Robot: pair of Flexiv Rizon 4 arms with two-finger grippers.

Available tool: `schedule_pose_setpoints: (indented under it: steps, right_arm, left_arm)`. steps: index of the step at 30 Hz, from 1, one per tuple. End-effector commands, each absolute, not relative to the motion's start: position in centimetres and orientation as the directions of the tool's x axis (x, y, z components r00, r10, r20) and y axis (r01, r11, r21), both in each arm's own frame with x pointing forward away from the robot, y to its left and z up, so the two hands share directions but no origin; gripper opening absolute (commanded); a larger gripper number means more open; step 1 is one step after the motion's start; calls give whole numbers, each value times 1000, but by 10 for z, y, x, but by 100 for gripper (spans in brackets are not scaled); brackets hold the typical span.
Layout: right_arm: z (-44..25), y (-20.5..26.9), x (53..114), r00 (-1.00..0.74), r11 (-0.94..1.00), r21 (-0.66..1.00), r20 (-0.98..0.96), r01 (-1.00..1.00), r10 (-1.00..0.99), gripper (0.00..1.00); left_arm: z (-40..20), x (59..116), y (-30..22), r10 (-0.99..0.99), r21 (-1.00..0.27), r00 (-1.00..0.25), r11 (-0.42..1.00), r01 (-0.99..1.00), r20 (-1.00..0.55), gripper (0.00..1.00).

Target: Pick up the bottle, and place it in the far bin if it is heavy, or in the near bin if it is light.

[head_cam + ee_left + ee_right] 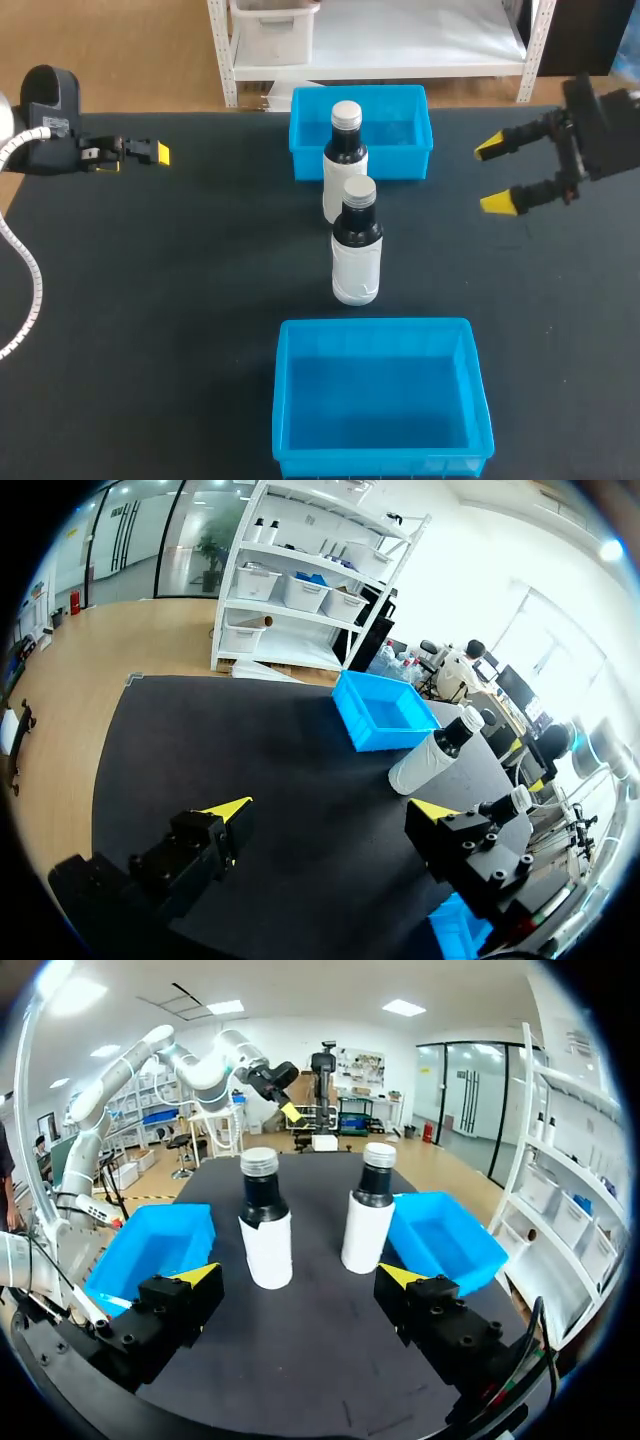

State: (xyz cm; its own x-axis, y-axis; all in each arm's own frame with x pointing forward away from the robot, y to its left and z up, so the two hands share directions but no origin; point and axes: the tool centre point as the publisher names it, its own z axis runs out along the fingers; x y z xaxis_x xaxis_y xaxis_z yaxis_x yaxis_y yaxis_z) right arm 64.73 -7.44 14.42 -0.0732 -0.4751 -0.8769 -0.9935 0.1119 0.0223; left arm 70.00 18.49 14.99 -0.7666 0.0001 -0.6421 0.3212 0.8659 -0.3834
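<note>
L arm [45, 120] comes in from the left edge, L gripper [140, 153] pointing toward mid-table, fingers spread wide (clearest in its own wrist view). R arm [605, 125] enters from the right, R gripper [492, 177] aimed inward, yellow tips well apart, gripping nothing.

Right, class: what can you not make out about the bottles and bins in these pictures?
Head view: the base of the far bottle, partly hidden behind the near bottle.
Left wrist view: most of the near bin and near bottle, behind the left gripper.
All views: how full either bottle is; dark glass and white labels hide it.
</note>
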Motion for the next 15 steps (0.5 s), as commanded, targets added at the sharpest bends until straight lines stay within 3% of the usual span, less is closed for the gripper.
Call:
schedule_pose_setpoints:
  steps: [1, 15]
  right_arm:
    - [132, -49, 646, -72, 83, 37, -878, -996, -473, 100]
    - [127, 9, 634, -50, 17, 47, -882, -999, -468, 100]
  left_arm:
    - [150, 700, 185, 0, -383, -767, 866, 321, -642, 100]
    - [150, 700, 185, 0, -383, -767, 866, 321, -642, 100]
